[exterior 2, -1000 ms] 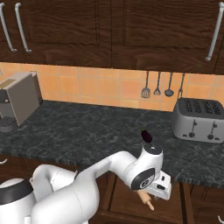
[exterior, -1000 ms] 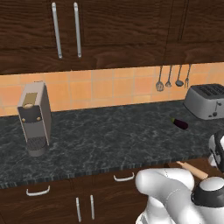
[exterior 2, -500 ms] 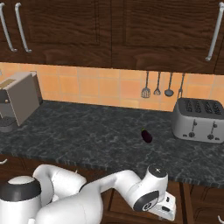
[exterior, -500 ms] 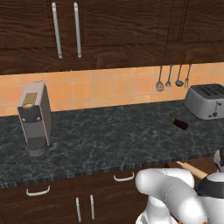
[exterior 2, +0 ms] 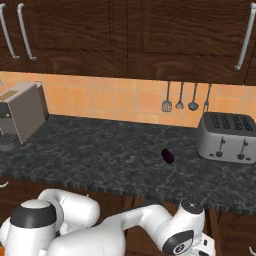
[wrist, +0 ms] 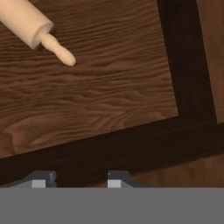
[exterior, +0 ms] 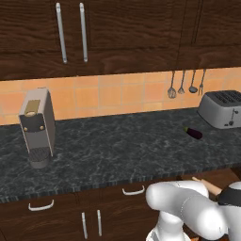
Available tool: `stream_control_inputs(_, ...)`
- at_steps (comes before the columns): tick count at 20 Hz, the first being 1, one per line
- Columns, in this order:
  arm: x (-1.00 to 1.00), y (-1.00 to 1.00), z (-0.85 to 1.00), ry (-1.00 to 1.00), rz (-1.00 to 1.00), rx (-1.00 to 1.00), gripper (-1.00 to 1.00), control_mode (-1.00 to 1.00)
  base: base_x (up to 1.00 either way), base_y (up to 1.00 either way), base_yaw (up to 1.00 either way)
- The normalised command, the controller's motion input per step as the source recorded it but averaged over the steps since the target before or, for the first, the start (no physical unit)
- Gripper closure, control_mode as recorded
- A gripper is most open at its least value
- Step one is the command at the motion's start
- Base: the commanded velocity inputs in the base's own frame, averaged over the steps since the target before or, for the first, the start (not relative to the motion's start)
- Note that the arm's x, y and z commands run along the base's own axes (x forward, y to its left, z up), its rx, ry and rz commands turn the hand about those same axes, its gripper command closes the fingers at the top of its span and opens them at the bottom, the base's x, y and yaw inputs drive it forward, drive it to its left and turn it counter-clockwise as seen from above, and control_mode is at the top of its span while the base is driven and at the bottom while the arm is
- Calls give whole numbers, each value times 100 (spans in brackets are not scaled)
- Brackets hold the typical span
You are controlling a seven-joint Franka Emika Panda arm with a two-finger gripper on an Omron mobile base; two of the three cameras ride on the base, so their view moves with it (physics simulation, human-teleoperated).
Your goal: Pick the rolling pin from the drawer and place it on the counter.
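The rolling pin lies on the drawer floor toward its top left corner in the hand view, one slim handle end poking out toward the middle of the boards. From the left base view a tan end of it peeks past the white arm, just below the counter's front edge. The gripper hangs over the drawer's dark rim, fingertips a little apart, nothing between them, well off the pin. To do this cleanly, I'd say it needs to slide over the thick barrel, turn the jaws across the pin's length, then come down. Grabbing the handle risks a tilt. Up top, the coffee machine, eggplant and toaster leave plenty of bare stone for the set-down.
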Motion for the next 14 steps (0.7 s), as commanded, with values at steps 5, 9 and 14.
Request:
stream_control_inputs(5,-93,-56,-43,7,0,-4,-100,-100,0,0,0)
stream_control_inputs(9,-98,-47,-63,7,0,-5,-100,-100,0,0,0)
stream_control_inputs(14,-100,-44,-48,2,0,-2,-100,-100,0,0,0)
